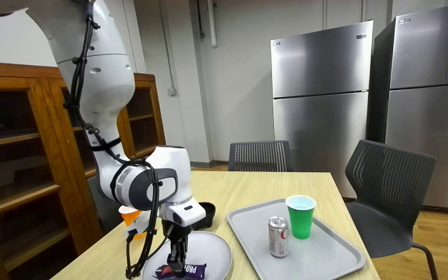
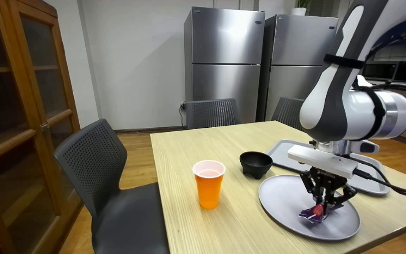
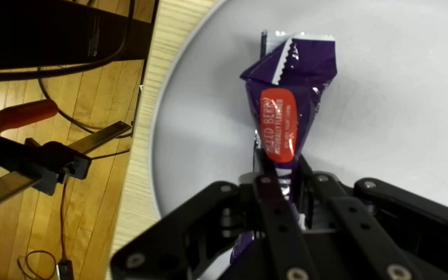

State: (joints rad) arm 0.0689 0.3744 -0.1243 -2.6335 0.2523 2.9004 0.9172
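"MIXED BERRY" on purple wrapper [image 3: 290, 101]

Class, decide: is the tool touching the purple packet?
Touching: the wrist view shows the tool closed on the purple packet, which narrows as it passes between the jaws.

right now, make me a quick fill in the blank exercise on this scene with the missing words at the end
The claw is closed on a wrapped bar whose main color is ____.
The red label on that bar reads "MIXED ____".
A silver can and a ____ cup stand on the tray.
The bowl near the orange cup is colored ____.
Missing words: purple; BERRY; green; black.
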